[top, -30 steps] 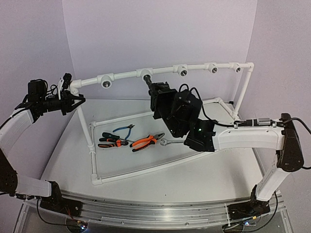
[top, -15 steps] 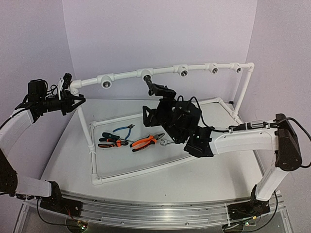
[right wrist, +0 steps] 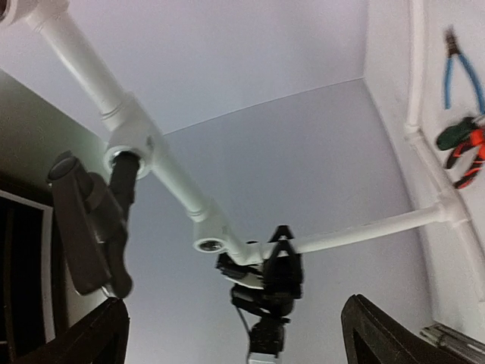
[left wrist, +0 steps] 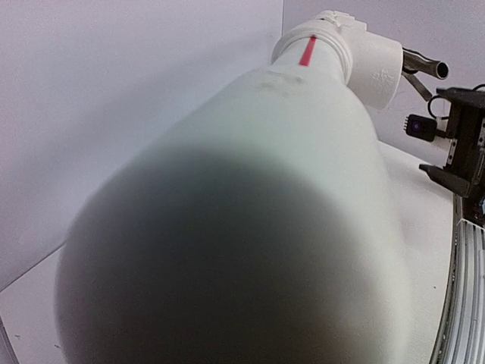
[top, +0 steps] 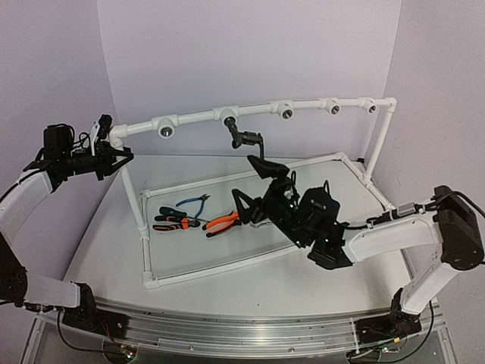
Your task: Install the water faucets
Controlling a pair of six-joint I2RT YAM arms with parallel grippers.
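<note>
The dark grey faucet (top: 245,139) hangs by itself from the third tee fitting (top: 227,114) of the white pipe frame's top rail (top: 195,117). In the right wrist view the faucet (right wrist: 85,227) is plugged into that fitting (right wrist: 127,154). My right gripper (top: 258,187) is open and holds nothing, below and in front of the faucet. Its fingertips (right wrist: 379,334) show at the bottom of the right wrist view. My left gripper (top: 119,157) is clamped on the frame's left corner post. The pipe (left wrist: 265,189) fills the left wrist view and hides the jaws.
Orange-handled pliers (top: 226,221), blue cutters (top: 195,202) and dark-handled pliers (top: 173,220) lie on the table inside the pipe frame's base (top: 220,269). More open tee fittings (top: 286,111) sit along the top rail. Purple walls stand behind and at both sides.
My right gripper opened off the faucet and drew back down and to the right. The faucet stays hanging in its fitting. The left arm has not moved.
</note>
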